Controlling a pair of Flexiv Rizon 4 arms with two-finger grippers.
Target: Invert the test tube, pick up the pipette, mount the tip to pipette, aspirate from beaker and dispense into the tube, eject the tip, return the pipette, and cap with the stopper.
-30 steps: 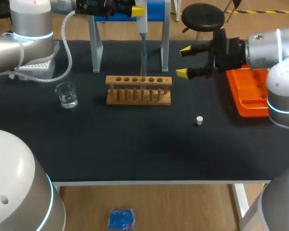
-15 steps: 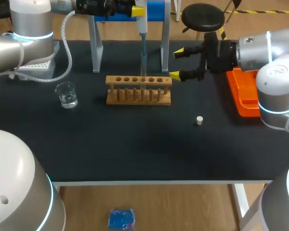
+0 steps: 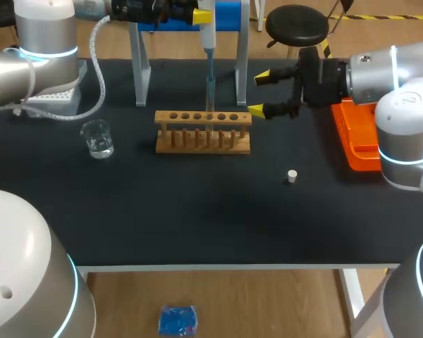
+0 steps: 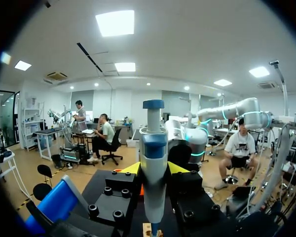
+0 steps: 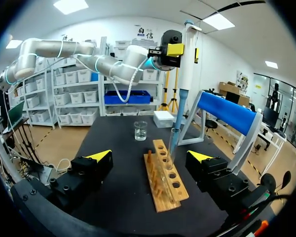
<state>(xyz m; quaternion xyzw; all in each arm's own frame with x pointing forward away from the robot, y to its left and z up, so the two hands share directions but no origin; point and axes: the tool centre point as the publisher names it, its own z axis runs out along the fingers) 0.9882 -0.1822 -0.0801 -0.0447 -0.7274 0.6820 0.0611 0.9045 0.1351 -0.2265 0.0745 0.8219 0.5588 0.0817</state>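
The black table (image 3: pixel 197 218) spreads wide below the rack (image 3: pixel 203 132). Left gripper (image 3: pixel 203 15) grasps the pipette (image 3: pixel 209 42); right gripper (image 3: pixel 263 91) stands released.

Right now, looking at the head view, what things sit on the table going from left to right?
White tip box → beaker → wooden test tube rack → stopper → orange tray.

Wide gap between rack (image 3: pixel 203 134) and stopper (image 3: pixel 292 176); pipette (image 3: pixel 207 35) stands over rack's middle.
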